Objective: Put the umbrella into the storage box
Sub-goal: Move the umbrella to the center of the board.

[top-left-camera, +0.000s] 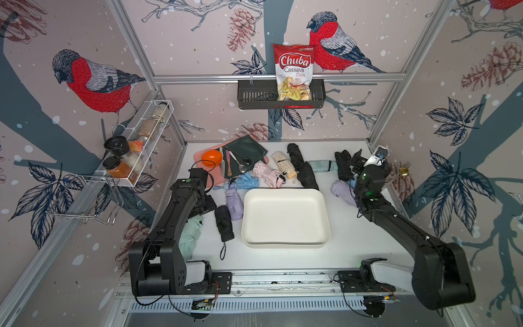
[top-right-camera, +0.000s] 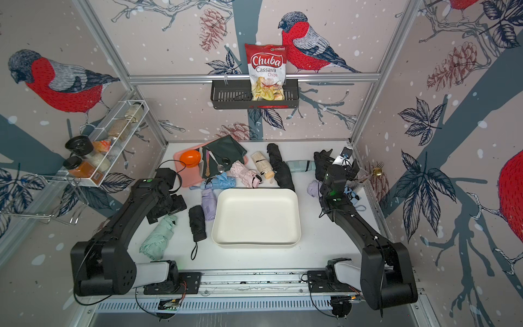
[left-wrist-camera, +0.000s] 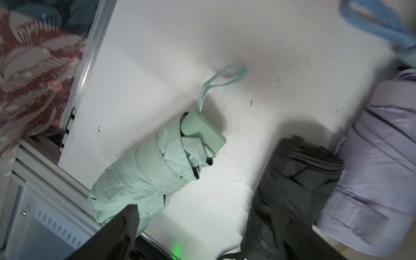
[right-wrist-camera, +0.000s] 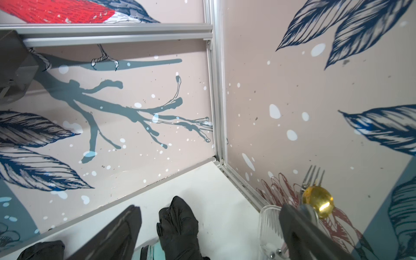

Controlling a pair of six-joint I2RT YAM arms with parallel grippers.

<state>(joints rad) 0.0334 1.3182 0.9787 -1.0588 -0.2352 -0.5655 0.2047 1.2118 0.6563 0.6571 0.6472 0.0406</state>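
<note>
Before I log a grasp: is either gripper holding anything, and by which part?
Nothing is held. The left gripper hangs open by the mint umbrella; the right gripper is open and empty.

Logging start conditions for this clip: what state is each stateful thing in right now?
Off-white rectangular plastic storage box: empty.
Mint-green fabric umbrella: folded, lying outside the box.
Short black fabric umbrella: folded, lying outside the box.
Left pincer: open, holding nothing.
Right pincer: open, holding nothing.
Red-and-white chips bag: upright in the black slotted wall basket.
</note>
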